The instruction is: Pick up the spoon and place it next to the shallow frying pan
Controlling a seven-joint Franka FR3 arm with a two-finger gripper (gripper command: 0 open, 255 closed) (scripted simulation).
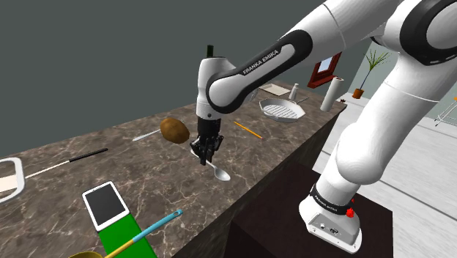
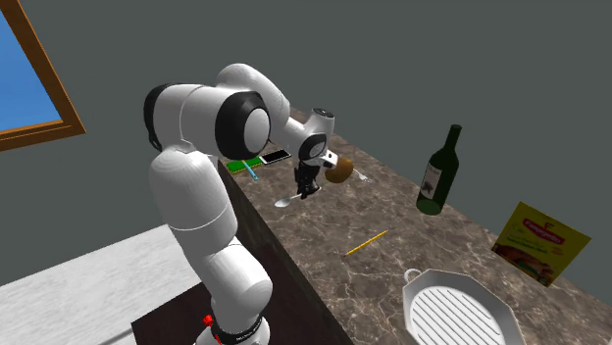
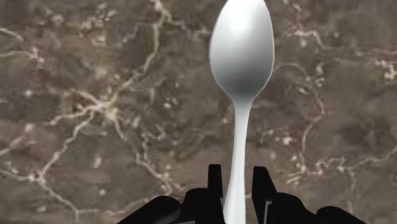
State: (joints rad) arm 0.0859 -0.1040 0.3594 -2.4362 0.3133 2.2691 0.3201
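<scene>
**Desk:** Where are we on the spoon job?

**Me:** Maybe a third in, by my reckoning. Everything sits on the counter (image 1: 80,172). My arm (image 1: 249,72) reaches over its near edge, about the middle of the shoulder view. The pan (image 1: 282,111), white and ribbed, lies far along the counter toward that view's right, well apart from the arm.

**Desk:** And the spoon itself?

**Me:** The spoon (image 1: 219,173) is at the gripper (image 1: 206,155), handle between the fingers (image 3: 215,186), bowl out to the side, flat on the counter. I read the fingers as still open around the handle. The bowl hasn't cleared the counter.

**Desk:** What's left?

**Me:** Close the fingers on it, carry it right to the pan, lay it beside it, let go.
</scene>
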